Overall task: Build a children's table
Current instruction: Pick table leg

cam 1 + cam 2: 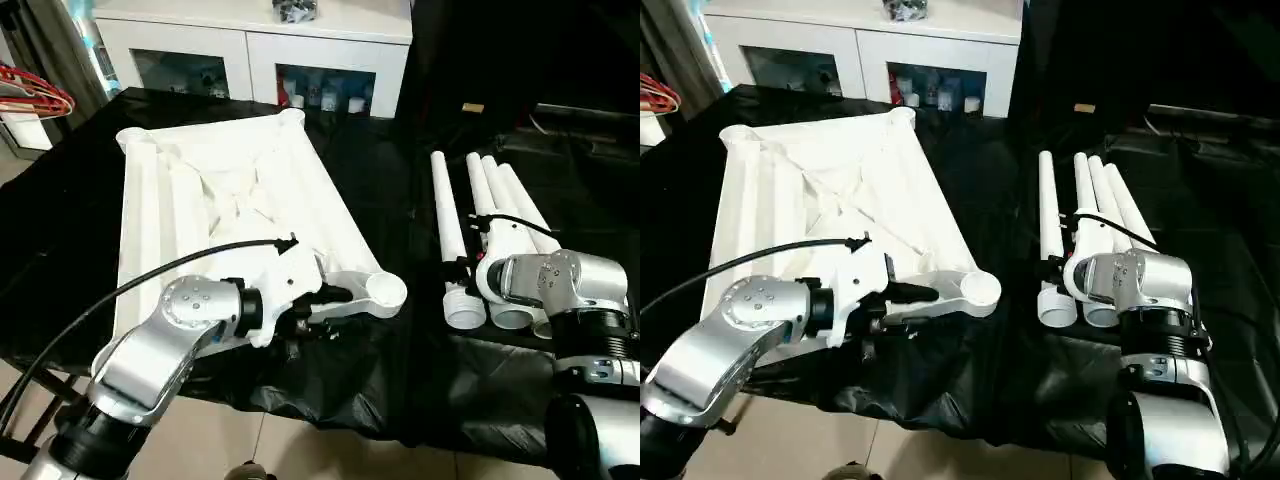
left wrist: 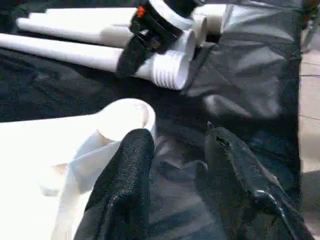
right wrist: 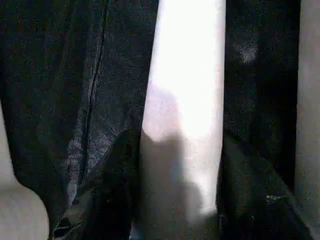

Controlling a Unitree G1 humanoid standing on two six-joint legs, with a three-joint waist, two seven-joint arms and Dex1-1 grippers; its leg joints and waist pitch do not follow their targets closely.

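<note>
Tabletop (image 1: 235, 190) on black sheet (image 1: 400, 370), white cabinet (image 1: 250, 45)

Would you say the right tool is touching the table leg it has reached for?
Touching, it seems. In the right wrist view, the leg runs between the right tool's two black fingers, both pressed against its sides with no gap visible.
</note>
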